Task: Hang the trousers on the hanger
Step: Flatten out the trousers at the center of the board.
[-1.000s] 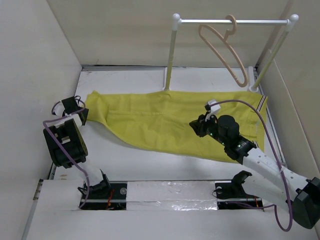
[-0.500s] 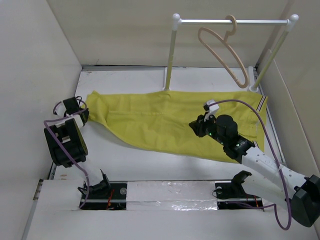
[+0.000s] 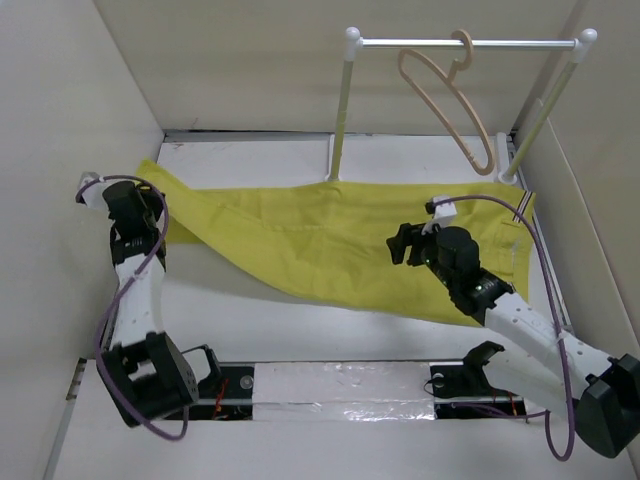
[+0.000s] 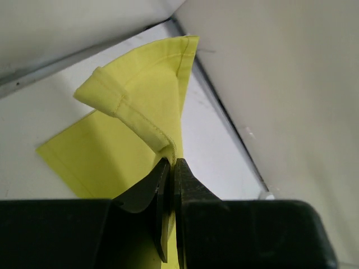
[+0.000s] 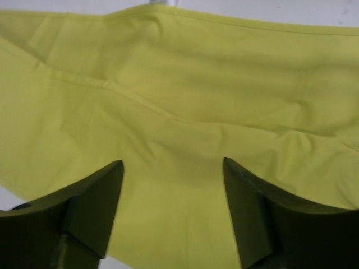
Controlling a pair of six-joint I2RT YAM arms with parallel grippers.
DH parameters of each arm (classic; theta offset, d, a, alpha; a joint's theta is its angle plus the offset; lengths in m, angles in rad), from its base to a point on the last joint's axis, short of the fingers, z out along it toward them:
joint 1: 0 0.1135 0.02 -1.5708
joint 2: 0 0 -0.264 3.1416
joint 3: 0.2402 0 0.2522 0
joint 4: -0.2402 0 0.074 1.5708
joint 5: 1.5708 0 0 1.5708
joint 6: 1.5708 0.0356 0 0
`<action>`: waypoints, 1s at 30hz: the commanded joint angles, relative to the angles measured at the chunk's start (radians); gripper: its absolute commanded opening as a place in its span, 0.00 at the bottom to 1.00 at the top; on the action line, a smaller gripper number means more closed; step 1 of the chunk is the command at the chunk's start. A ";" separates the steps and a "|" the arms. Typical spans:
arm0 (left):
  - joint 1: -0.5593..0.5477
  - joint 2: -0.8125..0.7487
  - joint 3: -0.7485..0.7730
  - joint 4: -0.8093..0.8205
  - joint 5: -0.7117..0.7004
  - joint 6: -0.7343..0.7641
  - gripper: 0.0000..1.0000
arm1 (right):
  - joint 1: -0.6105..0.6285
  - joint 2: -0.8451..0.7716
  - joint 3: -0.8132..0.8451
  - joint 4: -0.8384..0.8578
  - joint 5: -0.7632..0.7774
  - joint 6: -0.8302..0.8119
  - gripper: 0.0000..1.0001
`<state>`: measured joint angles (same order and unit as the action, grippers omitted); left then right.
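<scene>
Trousers (image 3: 340,235) lie spread across the tabletop (image 3: 260,320), legs running to the far left and the striped waistband (image 3: 522,215) at the right, close under the white rail stand (image 3: 460,43). The hanger (image 3: 480,128) hangs by its hook from that rail at the far right, with nothing on it, well apart from the cloth below. The left gripper (image 4: 170,163) is closed tight on the stitched hem (image 4: 129,106) of a leg near the far-left wall. The cuff is raised and curls over above its tips, probably so the leg end can be lifted and carried toward the hanger. The right gripper (image 5: 171,165) hangs over the middle of the trousers with its jaws wide apart and only smooth yellow-green cloth between them. Whether its tips touch the fabric is not clear. It looks set either to pin the garment flat or to take a second hold, so the cloth does not slide while the other end is pulled.
</scene>
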<state>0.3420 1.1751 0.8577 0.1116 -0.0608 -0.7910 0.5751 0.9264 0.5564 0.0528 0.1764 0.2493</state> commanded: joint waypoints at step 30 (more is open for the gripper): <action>-0.718 -0.851 -0.042 -0.381 -0.091 0.394 0.00 | -0.958 0.213 0.069 -0.151 0.018 0.231 0.69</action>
<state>-0.3332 0.3656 0.7803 -0.2687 -0.0925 -0.4526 -0.3450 1.0870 0.5457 -0.0772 0.2085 0.4664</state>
